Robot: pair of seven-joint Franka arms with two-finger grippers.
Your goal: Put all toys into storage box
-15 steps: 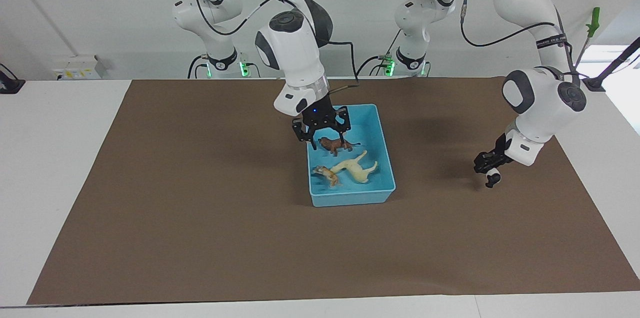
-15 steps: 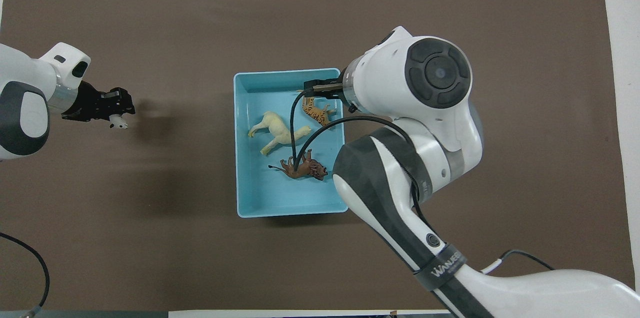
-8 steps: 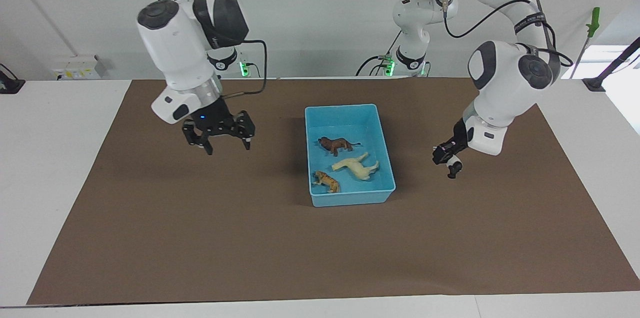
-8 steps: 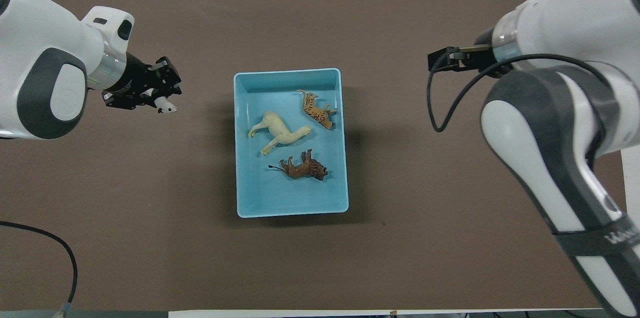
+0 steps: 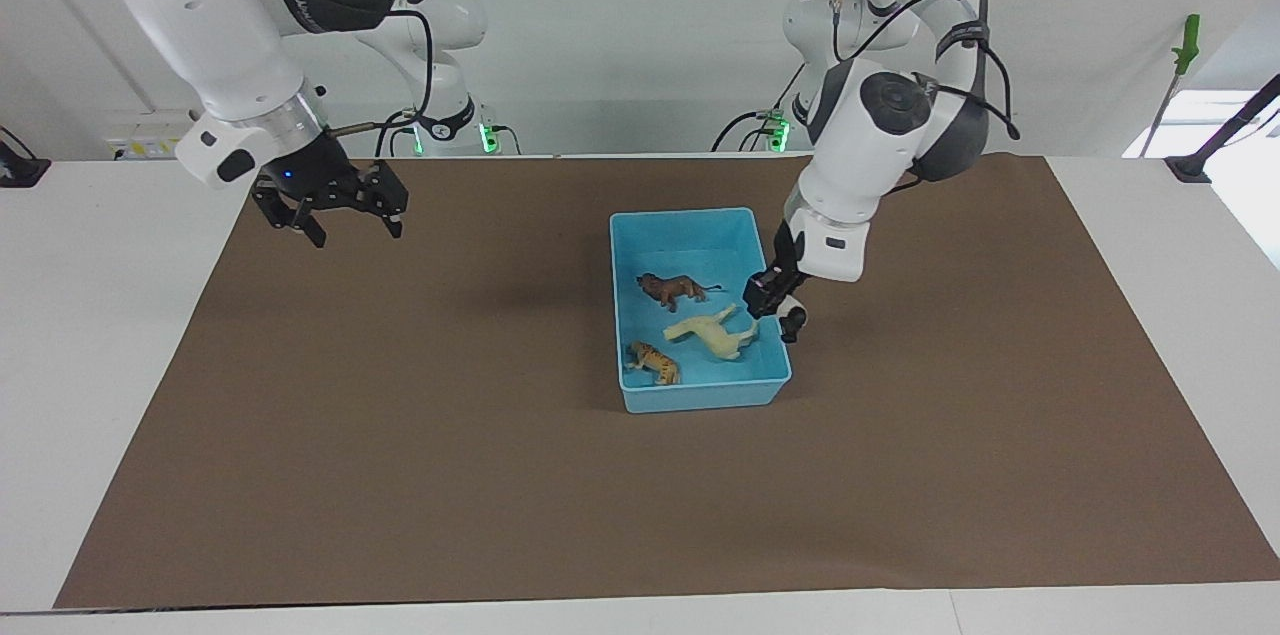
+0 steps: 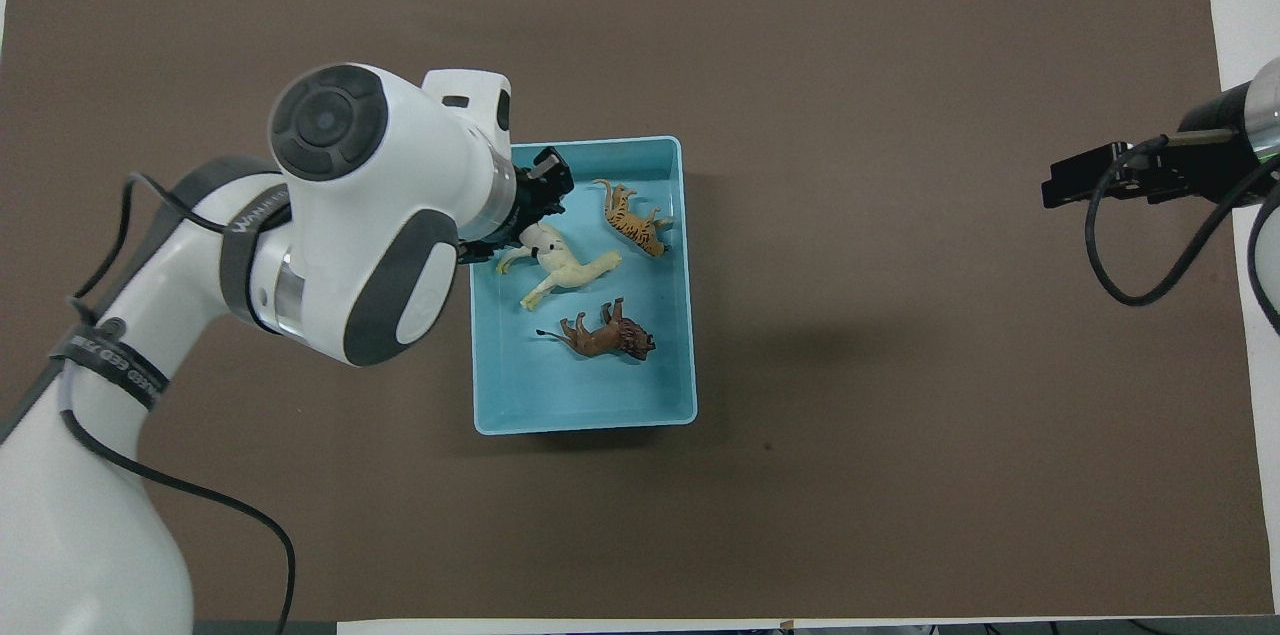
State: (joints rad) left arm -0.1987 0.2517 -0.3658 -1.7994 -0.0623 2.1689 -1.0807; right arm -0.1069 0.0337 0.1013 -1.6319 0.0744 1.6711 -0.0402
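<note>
The light blue storage box [image 5: 700,213] stands mid-table and also shows in the overhead view [image 6: 580,143]. In it lie the brown lion [image 5: 672,290] [image 6: 605,338], the cream-yellow horse [image 5: 712,332] [image 6: 565,265] and the orange tiger [image 5: 652,362] [image 6: 630,215]. My left gripper [image 5: 780,305] [image 6: 540,205] is shut on the black-and-white panda [image 5: 792,320] and hangs over the box's rim on the left arm's side. My right gripper [image 5: 345,223] [image 6: 1062,187] is open and empty, raised over the mat's corner at the right arm's end.
A brown mat [image 5: 450,435] covers most of the white table [image 5: 100,335]. A green-handled tool [image 5: 1187,45] stands off the table at the left arm's end. A wall socket box [image 5: 150,135] sits by the right arm's end.
My left gripper has carried the panda from the left arm's end of the mat to the box's rim. My right gripper has drawn away from the box to its own end.
</note>
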